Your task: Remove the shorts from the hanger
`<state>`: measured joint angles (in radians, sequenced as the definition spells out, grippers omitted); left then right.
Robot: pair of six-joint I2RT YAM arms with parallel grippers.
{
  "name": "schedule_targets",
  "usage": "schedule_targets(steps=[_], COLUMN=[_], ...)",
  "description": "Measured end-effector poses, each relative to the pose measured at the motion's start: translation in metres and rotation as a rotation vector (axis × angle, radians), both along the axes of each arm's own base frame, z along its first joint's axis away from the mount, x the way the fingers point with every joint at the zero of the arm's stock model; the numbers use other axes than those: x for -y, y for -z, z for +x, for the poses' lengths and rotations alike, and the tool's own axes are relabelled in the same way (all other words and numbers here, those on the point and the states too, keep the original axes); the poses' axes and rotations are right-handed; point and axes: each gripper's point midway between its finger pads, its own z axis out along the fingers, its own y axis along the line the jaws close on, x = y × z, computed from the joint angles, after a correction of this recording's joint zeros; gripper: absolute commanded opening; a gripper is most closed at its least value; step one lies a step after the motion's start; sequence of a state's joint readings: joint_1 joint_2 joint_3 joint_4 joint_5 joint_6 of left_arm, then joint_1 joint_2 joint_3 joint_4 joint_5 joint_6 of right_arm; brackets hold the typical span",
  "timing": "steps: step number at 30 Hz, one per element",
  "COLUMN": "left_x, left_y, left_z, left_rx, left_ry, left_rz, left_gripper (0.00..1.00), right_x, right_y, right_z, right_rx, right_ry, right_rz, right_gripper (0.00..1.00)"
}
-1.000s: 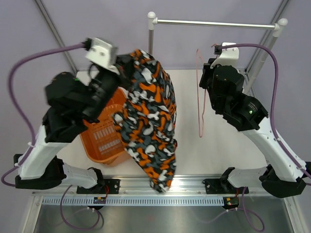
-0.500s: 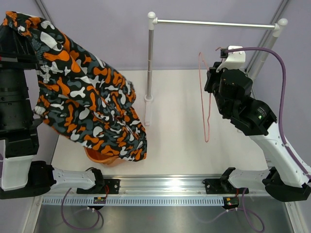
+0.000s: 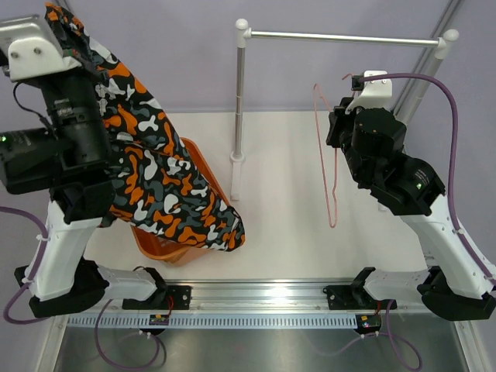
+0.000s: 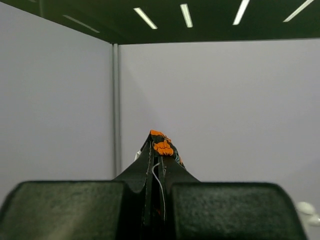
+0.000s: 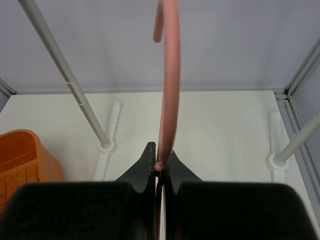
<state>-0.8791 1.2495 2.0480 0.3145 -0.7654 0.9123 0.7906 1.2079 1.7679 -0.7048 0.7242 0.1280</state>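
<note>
The camouflage shorts hang free of the hanger, draped from my raised left gripper down over the orange basket. In the left wrist view the left gripper is shut on a fold of the shorts, with orange cloth poking out past the tips. The bare pink wire hanger hangs upright over the right half of the table. My right gripper is shut on it. In the right wrist view the hanger rises from the pinched right gripper, its hook at the top.
The orange basket stands at the left of the table, partly under the shorts. A silver rail on two posts spans the back, with its left post between the shorts and the hanger.
My left arm has carried the shorts from mid-table up and to the left, away from the hanger; they now hang over the basket. The right arm and hanger have barely shifted.
</note>
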Motion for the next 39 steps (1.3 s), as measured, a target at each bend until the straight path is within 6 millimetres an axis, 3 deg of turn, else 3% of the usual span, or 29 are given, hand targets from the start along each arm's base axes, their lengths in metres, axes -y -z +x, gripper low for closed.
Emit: schedule_targets(steps=[5, 11, 16, 19, 21, 24, 28, 31, 32, 34, 36, 39], left_x=[-0.021, -0.06, -0.084, -0.08, -0.074, -0.065, -0.038, -0.012, -0.005, 0.001, 0.001, 0.002], left_y=[0.013, 0.045, 0.076, 0.108, 0.148, 0.226, 0.346, 0.44, 0.457, 0.509, 0.548, 0.577], left_z=[0.047, 0.098, 0.119, 0.13, 0.14, 0.152, 0.155, 0.14, 0.134, 0.113, 0.094, 0.078], left_rx=[-0.068, -0.168, -0.24, -0.299, -0.376, -0.534, -0.781, -0.967, -1.003, -1.101, -1.177, -1.24], left_ry=[-0.11, -0.164, -0.153, -0.106, -0.08, -0.068, -0.055, -0.043, -0.032, -0.032, -0.05, -0.064], left_rz=[-0.007, -0.109, -0.235, -0.313, -0.366, -0.436, -0.51, -0.555, -0.558, -0.597, -0.638, -0.684], left_gripper=[0.0, 0.0, 0.0, 0.0, 0.0, 0.0, 0.0, 0.0, 0.0, 0.0, 0.11, 0.18], right_x=[-0.001, -0.001, -0.002, -0.004, -0.006, -0.01, -0.016, -0.018, -0.019, -0.02, -0.02, -0.019], right_y=[0.001, -0.002, -0.004, -0.002, 0.002, 0.011, 0.019, 0.02, 0.02, 0.021, 0.022, 0.024], right_z=[-0.001, -0.001, -0.001, -0.002, -0.002, -0.001, -0.001, -0.002, -0.003, -0.004, -0.006, -0.008], right_rx=[-0.011, -0.017, -0.015, -0.02, -0.028, -0.047, -0.067, -0.071, -0.072, -0.077, -0.082, -0.089], right_ry=[-0.01, -0.012, -0.016, -0.029, -0.035, -0.045, -0.074, -0.087, -0.092, -0.101, -0.109, -0.116], right_rz=[-0.009, -0.014, -0.011, -0.01, -0.011, -0.019, -0.017, -0.007, -0.006, -0.003, -0.002, -0.007], right_gripper=[0.0, 0.0, 0.0, 0.0, 0.0, 0.0, 0.0, 0.0, 0.0, 0.0, 0.0, 0.0])
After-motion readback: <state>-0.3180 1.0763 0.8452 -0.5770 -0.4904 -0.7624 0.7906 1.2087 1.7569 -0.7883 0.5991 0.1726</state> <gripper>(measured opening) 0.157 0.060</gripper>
